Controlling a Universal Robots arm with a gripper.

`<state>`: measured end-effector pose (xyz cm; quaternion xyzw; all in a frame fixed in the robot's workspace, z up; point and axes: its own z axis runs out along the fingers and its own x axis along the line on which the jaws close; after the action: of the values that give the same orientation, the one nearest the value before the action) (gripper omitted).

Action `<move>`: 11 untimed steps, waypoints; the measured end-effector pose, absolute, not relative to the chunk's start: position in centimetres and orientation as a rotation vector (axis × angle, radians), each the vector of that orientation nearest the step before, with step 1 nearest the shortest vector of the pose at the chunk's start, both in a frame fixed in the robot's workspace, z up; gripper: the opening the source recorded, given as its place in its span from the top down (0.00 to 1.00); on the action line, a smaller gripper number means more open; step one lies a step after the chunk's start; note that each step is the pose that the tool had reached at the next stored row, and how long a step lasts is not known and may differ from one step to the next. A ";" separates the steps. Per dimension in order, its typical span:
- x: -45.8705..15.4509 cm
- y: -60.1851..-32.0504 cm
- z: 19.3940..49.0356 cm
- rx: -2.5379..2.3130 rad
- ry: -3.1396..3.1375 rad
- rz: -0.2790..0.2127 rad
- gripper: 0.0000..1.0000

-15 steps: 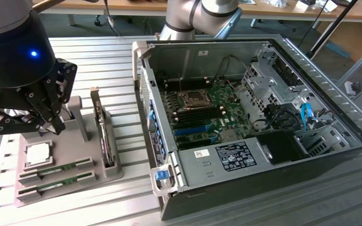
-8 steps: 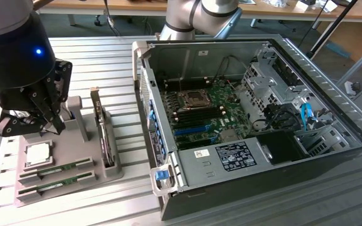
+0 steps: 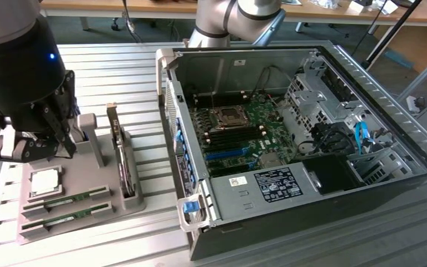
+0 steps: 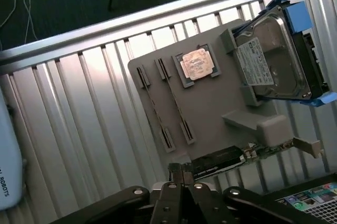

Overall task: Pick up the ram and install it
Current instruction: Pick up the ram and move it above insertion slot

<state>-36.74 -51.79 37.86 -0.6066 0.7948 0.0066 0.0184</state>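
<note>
You had gripper (image 3: 29,149) above matte grey plastic tray (image 3: 87,181), by the ram sticks' ends, fingers together, holding nothing. Ram (image 3: 65,201), thin green stick, stood on edge in tray slot beside CPU, long axis parallel to tray's end edge, twin stick (image 3: 65,218) alongside. Open sheet-metal case (image 3: 236,55) beside tray.

exterior angled down; wrist overhead, nearer; both show tray (image 3: 87,177).

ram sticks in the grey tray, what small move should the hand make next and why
Probably carry the hand across until it is over the closer ram stick. That one and the second ram stick lie untouched in their slots on the grey tray, while the hand hangs shut and empty, near the ends of the sticks.
</note>
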 end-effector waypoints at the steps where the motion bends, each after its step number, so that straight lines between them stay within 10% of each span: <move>1: -36.7 -51.8 37.8 -1.907 2.450 0.021 0.89; 11: -36.7 -51.8 37.7 -2.198 2.196 0.028 0.89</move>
<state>-36.74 -51.79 37.74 -0.7072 0.7068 0.0089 0.0173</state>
